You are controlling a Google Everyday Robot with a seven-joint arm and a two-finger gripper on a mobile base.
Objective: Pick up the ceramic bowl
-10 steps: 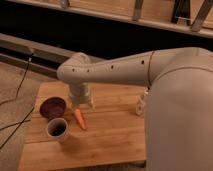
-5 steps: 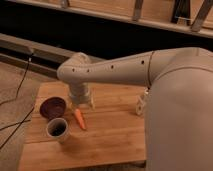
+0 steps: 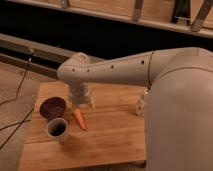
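Observation:
The ceramic bowl [image 3: 52, 107] is small, round, glossy and dark maroon. It sits on the left part of the wooden table [image 3: 110, 135]. The gripper [image 3: 83, 104] hangs from the white arm just to the right of the bowl, well above the table, above the top end of an orange carrot [image 3: 79, 119]. It does not touch the bowl. A pale cup with a dark inside [image 3: 57, 129] stands in front of the bowl.
A small white object [image 3: 141, 106] stands at the right of the table, next to the robot's large white body [image 3: 180, 115]. Black cables [image 3: 15, 100] hang off the left. A dark ledge runs behind the table.

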